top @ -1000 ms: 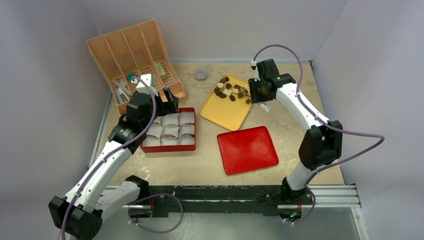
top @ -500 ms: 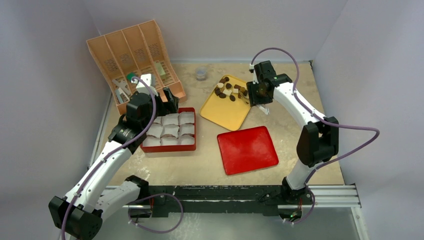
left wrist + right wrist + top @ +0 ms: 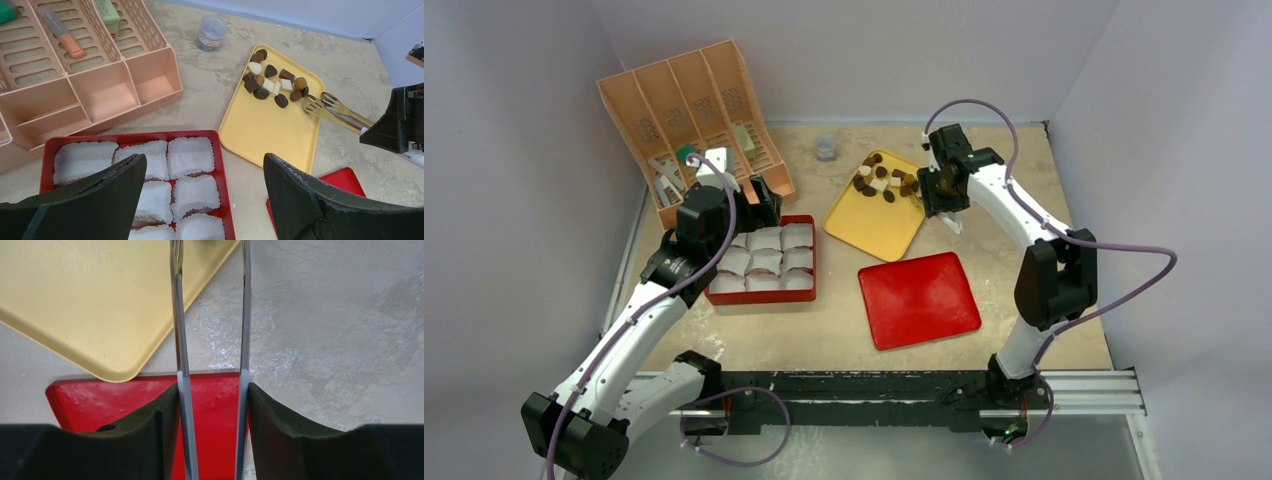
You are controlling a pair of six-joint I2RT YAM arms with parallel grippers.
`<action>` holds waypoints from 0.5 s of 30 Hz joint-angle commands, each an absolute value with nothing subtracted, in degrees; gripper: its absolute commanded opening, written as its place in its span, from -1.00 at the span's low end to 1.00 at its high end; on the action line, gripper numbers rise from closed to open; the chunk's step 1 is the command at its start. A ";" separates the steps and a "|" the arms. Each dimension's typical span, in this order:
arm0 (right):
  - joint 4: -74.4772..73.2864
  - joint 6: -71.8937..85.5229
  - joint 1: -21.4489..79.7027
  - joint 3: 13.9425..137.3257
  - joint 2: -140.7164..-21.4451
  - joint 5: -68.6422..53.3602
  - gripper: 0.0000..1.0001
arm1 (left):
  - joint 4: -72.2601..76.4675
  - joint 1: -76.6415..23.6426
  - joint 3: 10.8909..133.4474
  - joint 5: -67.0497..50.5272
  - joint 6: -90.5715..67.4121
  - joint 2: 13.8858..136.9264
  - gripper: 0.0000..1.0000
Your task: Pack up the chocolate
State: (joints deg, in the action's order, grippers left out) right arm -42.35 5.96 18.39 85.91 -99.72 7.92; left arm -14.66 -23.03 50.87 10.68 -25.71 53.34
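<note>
The chocolate [image 3: 883, 181] is a heap of mostly dark brown pieces at the far end of a yellow tray [image 3: 874, 228]; it also shows in the left wrist view [image 3: 272, 85]. My right gripper [image 3: 941, 186] [image 3: 212, 390] is shut on metal tongs [image 3: 180, 340], whose open tips [image 3: 320, 102] rest at the right edge of the heap. My left gripper [image 3: 205, 170] is open and empty above a red box [image 3: 812, 270] lined with white paper cups [image 3: 190, 155].
A red lid [image 3: 919, 298] lies in front of the yellow tray. A peach slotted organizer [image 3: 689, 110] stands at the back left. A small jar [image 3: 826, 148] sits at the back. Walls close in on three sides.
My right gripper has come down a little with the tongs, toward the chocolate heap. The left arm has not moved.
</note>
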 commanded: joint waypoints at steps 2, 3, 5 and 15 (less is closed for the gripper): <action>-42.37 5.08 18.81 88.23 -100.81 7.81 -0.01 | -12.74 -23.20 51.86 10.55 -24.28 52.38 0.72; -42.56 5.07 18.95 88.32 -100.95 7.89 -0.04 | -12.74 -23.20 51.83 10.55 -24.26 52.39 0.72; -42.70 5.00 19.12 88.65 -100.92 7.91 -0.12 | -12.74 -23.20 51.81 10.63 -24.26 52.39 0.72; -42.54 5.55 19.94 88.98 -99.39 7.73 -0.32 | -12.74 -23.20 51.93 11.22 -24.09 52.47 0.72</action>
